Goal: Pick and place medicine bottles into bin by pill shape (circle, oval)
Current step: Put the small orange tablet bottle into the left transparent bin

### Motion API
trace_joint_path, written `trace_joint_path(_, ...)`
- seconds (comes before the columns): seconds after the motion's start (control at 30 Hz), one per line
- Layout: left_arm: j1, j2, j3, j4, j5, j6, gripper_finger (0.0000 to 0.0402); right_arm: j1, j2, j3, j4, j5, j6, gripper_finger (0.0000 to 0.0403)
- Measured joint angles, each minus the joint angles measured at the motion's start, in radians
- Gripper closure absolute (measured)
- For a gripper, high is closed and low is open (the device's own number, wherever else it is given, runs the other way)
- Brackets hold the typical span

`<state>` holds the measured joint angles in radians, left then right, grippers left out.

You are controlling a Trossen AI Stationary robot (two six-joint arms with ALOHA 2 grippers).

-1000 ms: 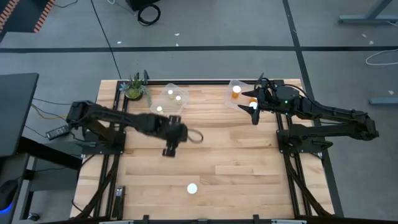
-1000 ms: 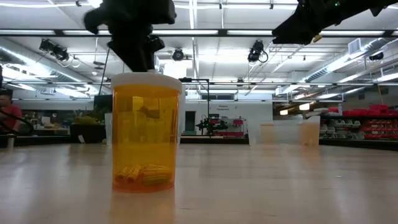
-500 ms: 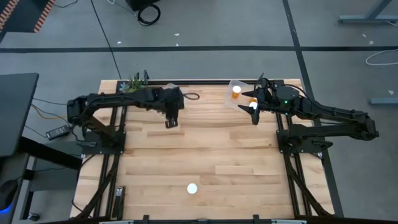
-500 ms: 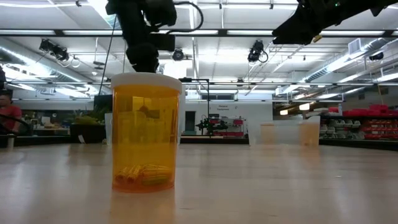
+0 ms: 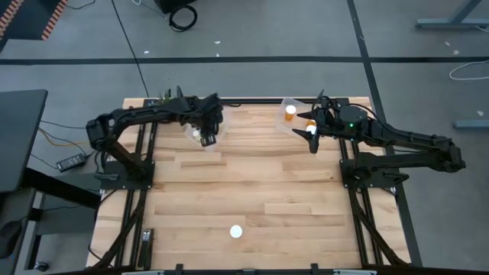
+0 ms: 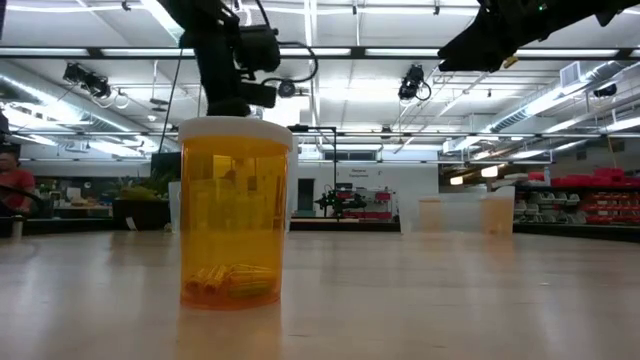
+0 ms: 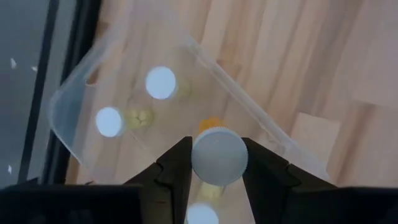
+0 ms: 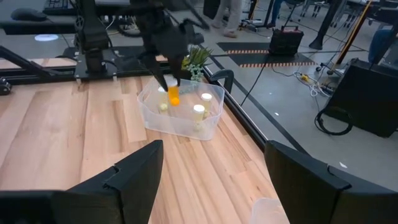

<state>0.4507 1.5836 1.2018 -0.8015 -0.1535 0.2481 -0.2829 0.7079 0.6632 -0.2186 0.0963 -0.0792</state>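
Observation:
My left gripper (image 5: 204,137) is shut on a white-capped amber medicine bottle (image 7: 219,157) above the clear left bin (image 7: 74,99) at the table's far left. That bin holds three other bottles, two of them toward its far end (image 7: 161,82) (image 7: 109,121). My right gripper (image 5: 312,140) hangs open and empty by the clear right bin (image 5: 289,122), which holds two amber bottles (image 5: 290,112). One more bottle (image 5: 236,231) stands upright on its base near the table's front edge; it shows large in the low view (image 6: 236,215). My left gripper pinches the bottle between its two fingers on opposite sides of the white cap (image 7: 198,163). The fingers come from above, pointing down. The bottle hangs upright below them, its amber body (image 8: 173,96) clear of the bin's floor.
A green potted plant (image 8: 198,57) stands just left of the left bin at the table's far left corner. Bare wooden tabletop (image 5: 260,183) lies between the bins and the front bottle. A person (image 6: 12,185) shows far off in the room.
My left gripper has carried the bottle from the table's middle toward the far edge and now holds it over the left bin. The bottle stays upright in the hold.

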Motion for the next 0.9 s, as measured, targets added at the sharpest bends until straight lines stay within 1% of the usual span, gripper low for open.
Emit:
trace_joint_path(0.27,0.024,0.126,0.000,0.025,0.001,-0.006,0.0271,0.000,0.000,0.000,-0.001,0.000,0.000,0.0116)
trace_joint_path(0.47,0.043,0.185,0.000,0.041,0.001,-0.013,0.0271,0.000,0.000,0.000,-0.005,0.000,0.001,0.0116)
trace_joint_path(0.6,0.054,0.198,0.000,0.055,0.001,-0.018,0.0271,0.000,0.000,0.000,-0.006,0.000,0.005,0.0116)
trace_joint_path(0.9,0.057,0.198,0.000,0.050,0.002,-0.023,0.0253,0.000,0.000,0.000,-0.012,0.000,0.007,0.0116)
